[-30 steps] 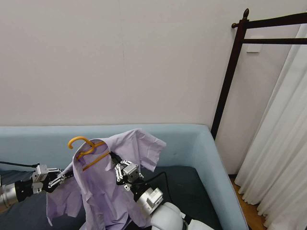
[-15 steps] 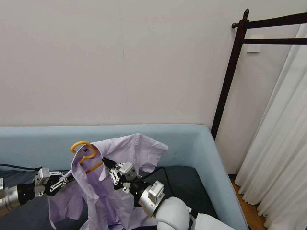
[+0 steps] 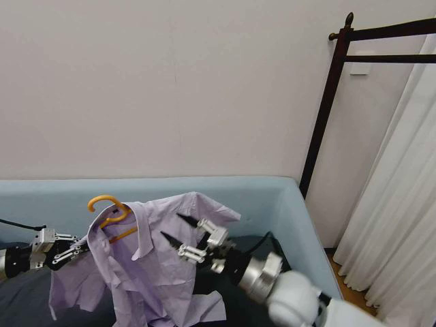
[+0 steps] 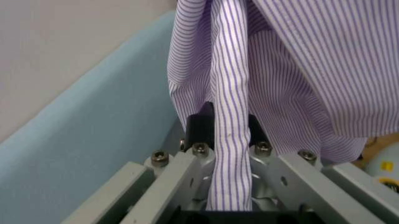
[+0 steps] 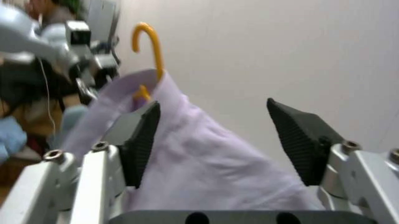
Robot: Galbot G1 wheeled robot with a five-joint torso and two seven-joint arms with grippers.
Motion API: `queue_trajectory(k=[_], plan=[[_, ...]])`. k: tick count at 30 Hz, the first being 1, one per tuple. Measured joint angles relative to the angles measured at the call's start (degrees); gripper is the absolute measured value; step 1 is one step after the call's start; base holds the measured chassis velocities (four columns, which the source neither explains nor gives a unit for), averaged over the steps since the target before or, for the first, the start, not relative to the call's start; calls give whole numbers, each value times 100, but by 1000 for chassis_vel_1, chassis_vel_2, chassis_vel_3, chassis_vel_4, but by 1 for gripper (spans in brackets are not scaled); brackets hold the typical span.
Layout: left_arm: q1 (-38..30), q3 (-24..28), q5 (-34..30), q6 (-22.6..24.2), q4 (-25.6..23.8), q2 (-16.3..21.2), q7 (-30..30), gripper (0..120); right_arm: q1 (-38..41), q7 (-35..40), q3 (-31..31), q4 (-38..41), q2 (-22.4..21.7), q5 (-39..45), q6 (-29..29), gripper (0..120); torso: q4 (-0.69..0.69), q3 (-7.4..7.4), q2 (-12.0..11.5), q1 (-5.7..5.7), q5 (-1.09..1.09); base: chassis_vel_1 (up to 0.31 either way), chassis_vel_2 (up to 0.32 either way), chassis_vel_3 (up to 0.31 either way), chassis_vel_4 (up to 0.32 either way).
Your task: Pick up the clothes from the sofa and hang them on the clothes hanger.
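Over sofa point(image 3: 272, 193): 1 shirt point(image 3: 158, 271), 1 hanger point(image 3: 105, 198)

hidden and cut off

most of the hanger point(image 3: 107, 206) lies inside the shirt point(image 3: 146, 266), leaving its hook and a short orange stretch bare. the shirt's lower hem runs off the head view's bottom edge. the left end effector point(image 3: 73, 249) has its fingertips buried in fabric, its arm cut by the left edge. the clothes rack point(image 3: 325, 109) has its foot behind the sofa point(image 3: 272, 194).
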Motion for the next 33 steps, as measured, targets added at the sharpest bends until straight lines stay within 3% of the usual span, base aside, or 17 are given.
queue_trajectory(k=[3,7,17,25,33], plan=[[-47,76,184,-25,1,29,173,1,188,-535,202,-236,-328,-48,-538,87,0,0,0,-1,-2,0,0,0,0],[-201,266,342,-41,-91,-55,280,1,220,-1166,176,-518,-341,-140,-732,98,1,0,0,0,-1,0,0,0,0],[-573,791,683,-140,-184,-273,411,1,389,-1640,-205,-915,13,-351,-1037,100,2,0,0,0,-1,0,0,0,0],[-588,849,782,-241,-158,-380,513,1,553,-1786,-381,-1058,228,-581,-1460,77,0,0,0,0,-2,0,0,0,0],[-625,852,789,-359,-103,-359,580,1,633,-2249,-361,-1277,284,-668,-1623,43,0,0,0,0,-1,0,0,0,0]])
